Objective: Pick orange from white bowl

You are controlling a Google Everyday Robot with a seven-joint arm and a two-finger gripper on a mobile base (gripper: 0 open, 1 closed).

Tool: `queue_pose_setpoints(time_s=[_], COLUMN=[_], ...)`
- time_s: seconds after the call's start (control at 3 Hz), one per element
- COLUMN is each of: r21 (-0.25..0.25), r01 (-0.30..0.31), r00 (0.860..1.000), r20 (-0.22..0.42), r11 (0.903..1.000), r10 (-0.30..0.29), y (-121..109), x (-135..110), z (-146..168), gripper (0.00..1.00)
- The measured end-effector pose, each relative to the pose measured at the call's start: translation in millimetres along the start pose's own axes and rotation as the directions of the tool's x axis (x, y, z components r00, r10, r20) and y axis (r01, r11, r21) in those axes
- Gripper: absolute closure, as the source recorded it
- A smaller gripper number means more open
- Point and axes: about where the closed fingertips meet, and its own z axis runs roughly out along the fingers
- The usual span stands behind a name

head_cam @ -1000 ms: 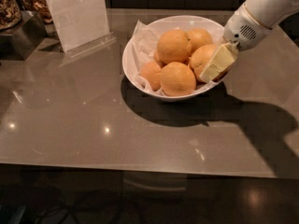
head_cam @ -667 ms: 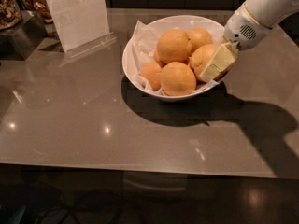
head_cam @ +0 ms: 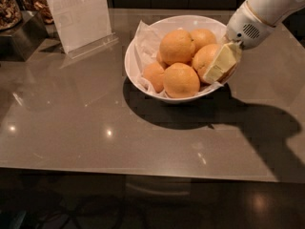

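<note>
Toward the far right of the glossy grey-brown table (head_cam: 86, 142) sits the white bowl (head_cam: 136, 51), round, wide and smooth, with crinkled white paper liner (head_cam: 145, 39) poking up along its left rim. 5 fruits can be seen piled in it, all with dimpled, matte pale-orange peel. The orange (head_cam: 206, 56) lies at the right side of the heap, against the bowl's right wall, partly hidden. It is round, so I can make out no long axis or pointing end. 4 other oranges (head_cam: 177, 46) crowd it on the left, far and near sides, and the 1 at the near left is plainly smaller.

My arm (head_cam: 267, 8), a smooth white casing, comes in from the far right corner and slants down and leftward. My gripper (head_cam: 219, 66) ends in a pale-yellow wedge that lies against the orange's right face, just inside the rim. Whether it is spread or closed I cannot tell.

At the far left stands a clear sign holder (head_cam: 78, 13) with a white sheet.
</note>
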Motion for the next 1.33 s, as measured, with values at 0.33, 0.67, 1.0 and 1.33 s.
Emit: queue_pose_setpoints(time_s=[0.33,0.67,1.0,1.33], r21=[-0.004,0.029,0.078,0.085], r01=[0.118,0.211,0.238,0.235], r00=[0.992,0.972,0.952,0.936], r20=[0.039,0.096,0.178,0.249], r11=[0.993,0.977,0.9681,0.9683], r10=[-0.118,-0.213,-0.249,-0.249], y=[25,52,70,82], x=[-18,-25,-14,1], z=[-21,-52,-84,-102], gripper=[1.0,1.0,1.0,1.0])
